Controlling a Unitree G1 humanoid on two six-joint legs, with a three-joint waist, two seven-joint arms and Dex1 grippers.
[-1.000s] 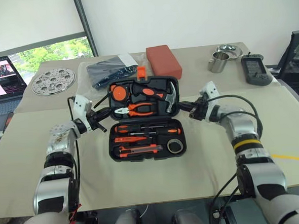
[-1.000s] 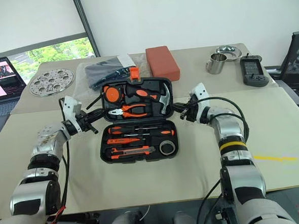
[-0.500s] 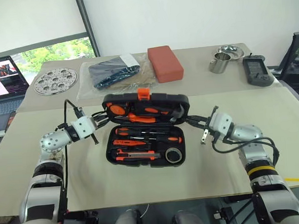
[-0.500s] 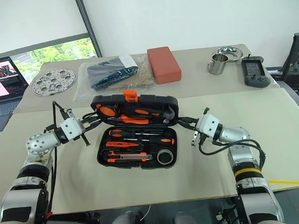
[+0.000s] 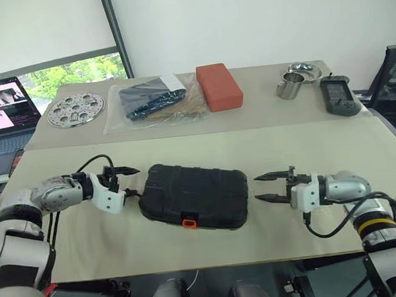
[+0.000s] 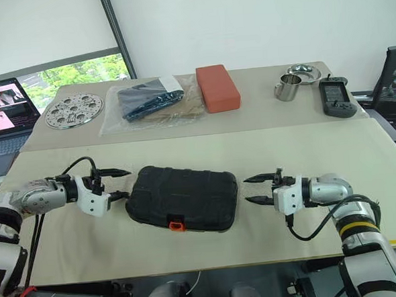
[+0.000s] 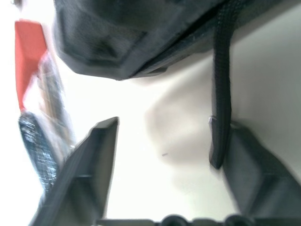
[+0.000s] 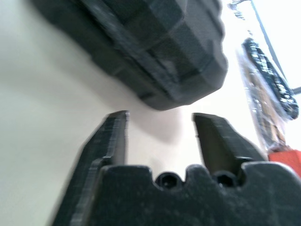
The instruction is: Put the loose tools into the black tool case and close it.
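Observation:
The black tool case lies shut and flat on the near table, its orange latch at the front edge. The loose tools are hidden from view. My left gripper is open just off the case's left end, pointing at it, with the case's black strap between its fingers. My right gripper is open a short gap from the case's right end, empty. In the left wrist view a case corner sits beyond the open fingers. The right wrist view shows the other case corner ahead of the spread fingers.
On the far table stand a red block, a clear bag with a dark item, a perforated metal disc, a steel cup and a dark handheld device. A laptop sits at the far left.
The case's lid came down from upright to fully shut. Both grippers went from shut to open, rolled, and drew back from the lid to the case's two ends.

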